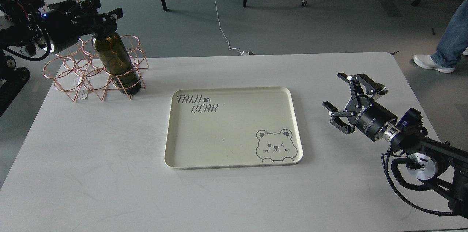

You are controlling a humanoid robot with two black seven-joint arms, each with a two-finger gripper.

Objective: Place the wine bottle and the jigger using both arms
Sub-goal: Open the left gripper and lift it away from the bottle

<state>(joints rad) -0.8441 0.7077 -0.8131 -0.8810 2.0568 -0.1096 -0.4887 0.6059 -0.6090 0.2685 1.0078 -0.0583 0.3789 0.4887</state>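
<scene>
The dark olive-green wine bottle [116, 60] leans with its neck to the left, its base inside a ring of the copper wire rack [69, 78] at the table's far left. My left gripper [98, 18] is opening around the bottle's neck. My right gripper [342, 94] is open and empty, just above the table to the right of the cream tray [234, 90]. The jigger does not clearly show. A small silvery bit [381, 88] sits behind the right gripper's far finger, and I cannot tell what it is.
The tray with a bear drawing lies at the table's middle. The rack has several empty rings. A person's leg and white shoe [435, 63] stand on the floor beyond the table's far right corner. Chair legs and a cable are on the floor behind.
</scene>
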